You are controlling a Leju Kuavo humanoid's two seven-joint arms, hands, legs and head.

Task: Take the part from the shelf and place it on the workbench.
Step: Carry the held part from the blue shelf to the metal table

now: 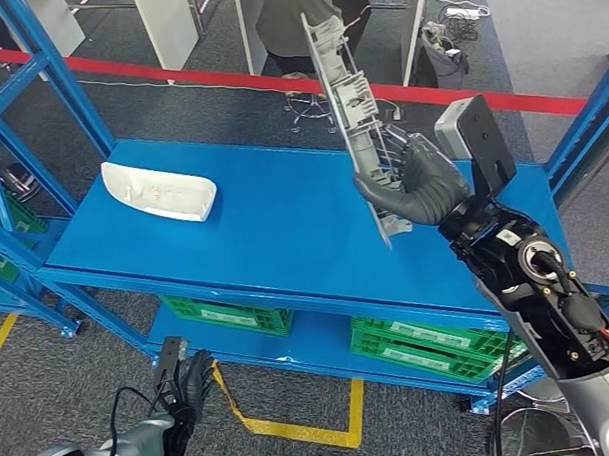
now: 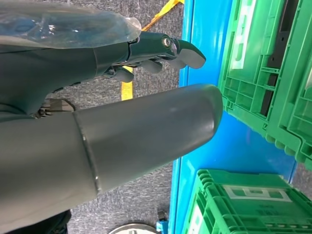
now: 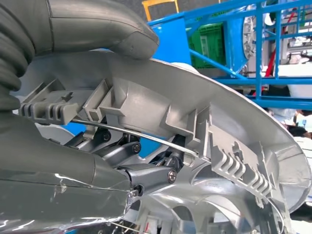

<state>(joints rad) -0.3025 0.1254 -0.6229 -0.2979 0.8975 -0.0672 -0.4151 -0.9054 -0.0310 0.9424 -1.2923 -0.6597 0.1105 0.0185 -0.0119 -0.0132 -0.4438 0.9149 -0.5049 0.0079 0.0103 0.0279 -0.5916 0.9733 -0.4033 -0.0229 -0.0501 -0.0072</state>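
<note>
The right hand (image 1: 413,179) is closed around the grey part (image 1: 350,96), a long ribbed plastic moulding. The part is held lifted above the right end of the blue shelf (image 1: 286,219), steeply tilted, its upper end pointing away from the robot and its lower end just below the hand. In the right wrist view, the thumb (image 3: 103,22) is pressed over the part's (image 3: 221,141) curved outer edge, while the darker fingers (image 3: 147,173) are wrapped against its ribbed inner side.

A 2nd piece, a white part (image 1: 159,191), is seen lying flat on the left half of the same shelf surface, well apart from the held part.

The left hand (image 1: 185,392) is hung low beside the shelf's lower level, above the grey floor. In the left wrist view its fingers (image 2: 162,48) are extended and slightly apart from the thumb (image 2: 154,131), and nothing is held. Green crates (image 1: 412,346) are stored on the lower shelf level.
</note>
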